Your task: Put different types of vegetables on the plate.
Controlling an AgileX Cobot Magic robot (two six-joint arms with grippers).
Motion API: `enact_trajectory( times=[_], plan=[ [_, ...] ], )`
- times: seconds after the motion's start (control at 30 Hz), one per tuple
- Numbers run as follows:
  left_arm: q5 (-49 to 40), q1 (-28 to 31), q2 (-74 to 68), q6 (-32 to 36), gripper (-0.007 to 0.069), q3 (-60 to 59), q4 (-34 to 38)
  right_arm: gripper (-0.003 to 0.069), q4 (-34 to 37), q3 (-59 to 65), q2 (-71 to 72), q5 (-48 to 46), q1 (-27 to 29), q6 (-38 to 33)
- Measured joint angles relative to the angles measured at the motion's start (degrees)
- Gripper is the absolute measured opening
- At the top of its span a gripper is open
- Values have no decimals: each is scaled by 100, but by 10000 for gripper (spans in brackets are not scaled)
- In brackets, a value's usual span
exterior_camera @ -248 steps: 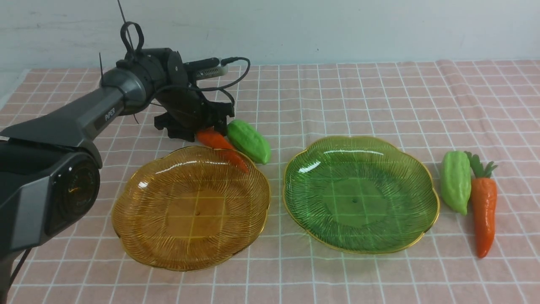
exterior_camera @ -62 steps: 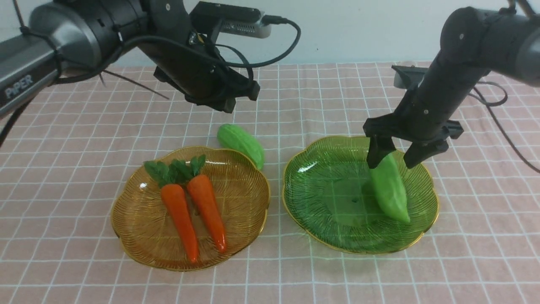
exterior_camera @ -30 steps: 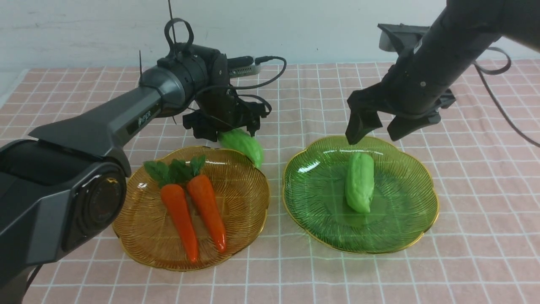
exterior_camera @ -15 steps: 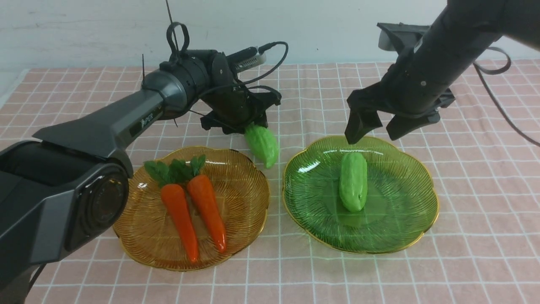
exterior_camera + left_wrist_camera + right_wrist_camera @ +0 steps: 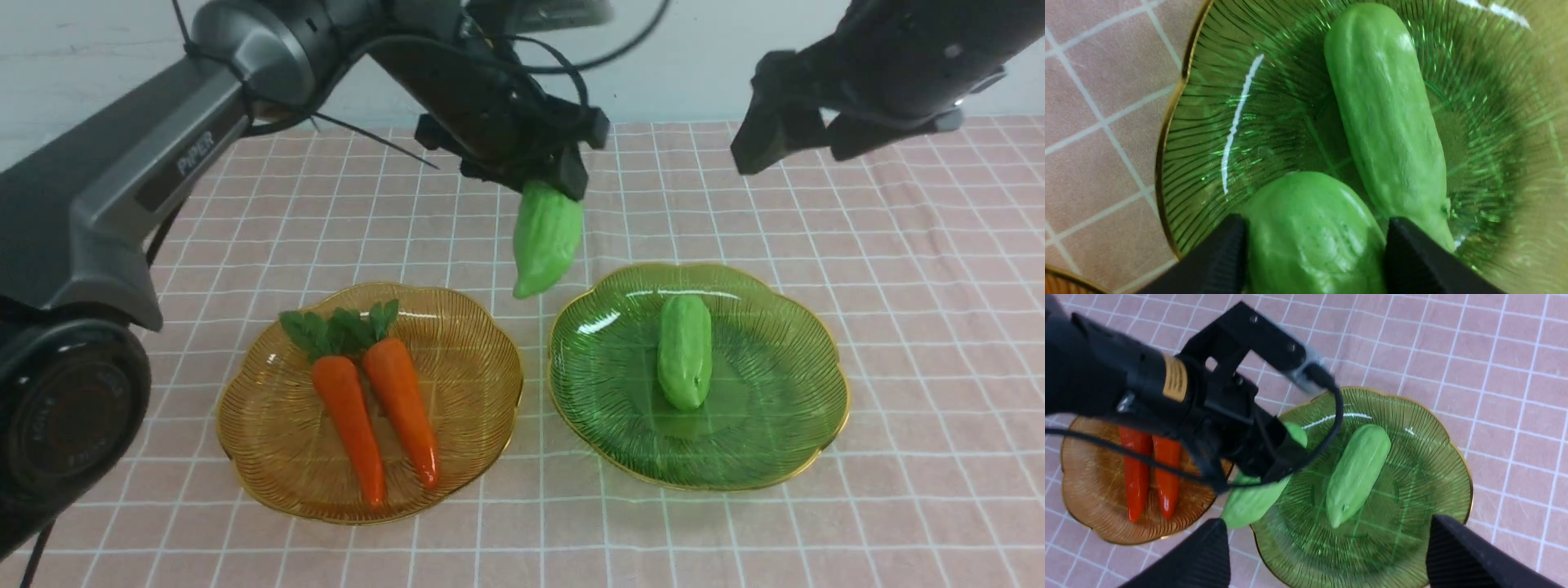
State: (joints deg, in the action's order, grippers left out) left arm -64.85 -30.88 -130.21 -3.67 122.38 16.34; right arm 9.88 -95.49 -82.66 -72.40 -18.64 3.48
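The left gripper is up in the air, and its two black fingers squeeze the fat end of a bumpy green gourd; the gourd fills the gap between them and hangs with its thin tip down. It hangs above the table, over the gap between the two plates and a bit toward the table's back edge. The left wrist view looks down past it into the green plate.

One more gourd lies in the middle of that plate, with its ends toward the back and front edges of the table; the side of the plate nearest the orange plate is bare. The two carrots lie side by side in the orange plate, so I think only this gourd is left to put down.

To do it well, I think the arm should carry the gourd over the bare side of the green plate; then go down low before letting go, because the gourd is round and the plate looks shiny and slippery, so a drop could make it roll or bump its twin. Laying it flat next to the other gourd, not on top, looks safest.

The right gripper is wide open and holds nothing; it hangs high toward the table's back right corner, well away.
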Motion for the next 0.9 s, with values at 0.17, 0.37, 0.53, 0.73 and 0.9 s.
enact_trajectory(
  times=[0.17, 0.37, 0.53, 0.73, 0.9],
  plan=[
    [92, 0, -22, -331, 583, 0, 0, 589, -119, 660, 728, -14, 0, -23],
    [-435, 45, 267, -571, 372, 57, -273, 440, -561, 1604, 2327, -19, 0, -264],
    [-584, 70, 1148, -464, 25, 99, -1088, 111, -988, 2996, 4209, 786, 0, -253],
    [-670, -138, 2579, -475, -3, -322, -1749, -12, -1640, 5162, 6194, 3413, 0, 421],
    [-675, -544, 3905, -896, -3, -1700, -2470, -15, -2148, 6573, 7078, 5284, 0, 1430]
  ],
)
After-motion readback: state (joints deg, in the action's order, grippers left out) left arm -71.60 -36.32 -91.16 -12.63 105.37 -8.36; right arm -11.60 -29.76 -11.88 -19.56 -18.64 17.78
